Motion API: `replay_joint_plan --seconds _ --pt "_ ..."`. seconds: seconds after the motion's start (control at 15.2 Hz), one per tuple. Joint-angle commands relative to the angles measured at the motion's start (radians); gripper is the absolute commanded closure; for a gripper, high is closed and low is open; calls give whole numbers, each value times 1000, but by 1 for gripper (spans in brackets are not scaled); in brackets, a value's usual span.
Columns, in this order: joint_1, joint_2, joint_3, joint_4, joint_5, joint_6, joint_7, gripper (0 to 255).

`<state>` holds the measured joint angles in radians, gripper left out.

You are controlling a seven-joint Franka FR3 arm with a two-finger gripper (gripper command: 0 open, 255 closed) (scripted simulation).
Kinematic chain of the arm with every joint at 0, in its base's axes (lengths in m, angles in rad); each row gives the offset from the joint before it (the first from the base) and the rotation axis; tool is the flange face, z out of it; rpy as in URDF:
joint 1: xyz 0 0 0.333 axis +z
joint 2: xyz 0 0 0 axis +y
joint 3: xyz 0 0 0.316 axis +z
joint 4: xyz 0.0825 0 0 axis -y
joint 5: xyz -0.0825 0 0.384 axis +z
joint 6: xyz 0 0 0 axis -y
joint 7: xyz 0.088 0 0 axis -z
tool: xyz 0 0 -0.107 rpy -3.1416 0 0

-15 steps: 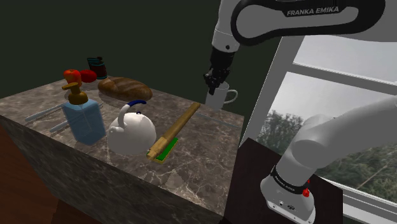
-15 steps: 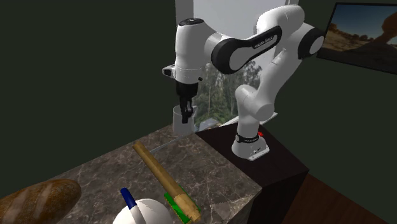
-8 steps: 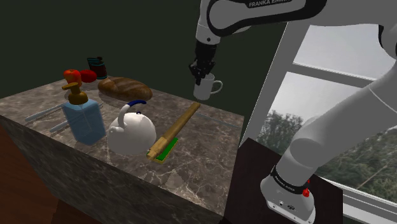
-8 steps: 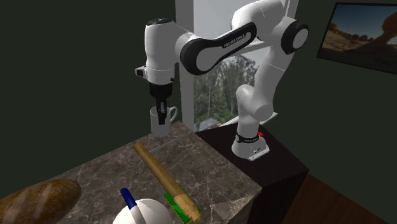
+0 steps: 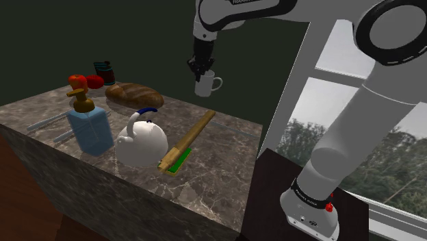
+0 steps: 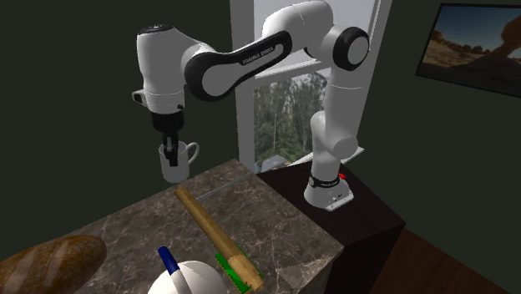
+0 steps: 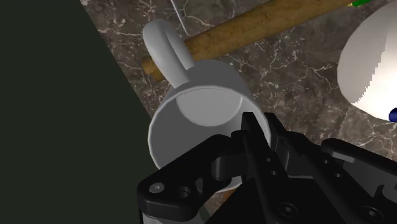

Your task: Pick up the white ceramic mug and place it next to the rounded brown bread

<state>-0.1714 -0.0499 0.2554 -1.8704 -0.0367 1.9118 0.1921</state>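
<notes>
The white mug point(image 5: 204, 84) hangs in the air above the back of the marble counter point(image 5: 219, 154), with my gripper point(image 5: 199, 69) shut on its rim. Its handle points toward the shoulder view's right. From the second exterior view the mug point(image 6: 174, 162) and gripper point(image 6: 170, 149) float over the counter's far edge. In the wrist view one finger is inside the mug point(image 7: 197, 114) and the gripper point(image 7: 248, 149) clasps its wall. The rounded brown bread point(image 5: 135, 94) lies at the counter's back left; its end point(image 6: 50, 259) shows at the second exterior view's lower left.
A white kettle point(image 5: 141, 140) with a blue handle, a wooden rolling pin point(image 5: 187, 141) on a green strip, a blue soap dispenser point(image 5: 89, 125), red tomatoes point(image 5: 87, 81), a can point(image 5: 105, 72) and cutlery point(image 5: 46, 122) share the counter. A window point(image 5: 356, 116) is on the right.
The arm has carried the mug up and toward the shoulder view's left, off the counter's far corner and closer to the bread.
</notes>
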Motion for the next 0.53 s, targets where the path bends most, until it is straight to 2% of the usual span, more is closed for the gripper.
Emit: replay_joint_plan --seconds 0.0,0.46 --pt "-1 83 2 99 -22 -19 6 255" --pt "19 399 -9 518 -96 -131 2 255"
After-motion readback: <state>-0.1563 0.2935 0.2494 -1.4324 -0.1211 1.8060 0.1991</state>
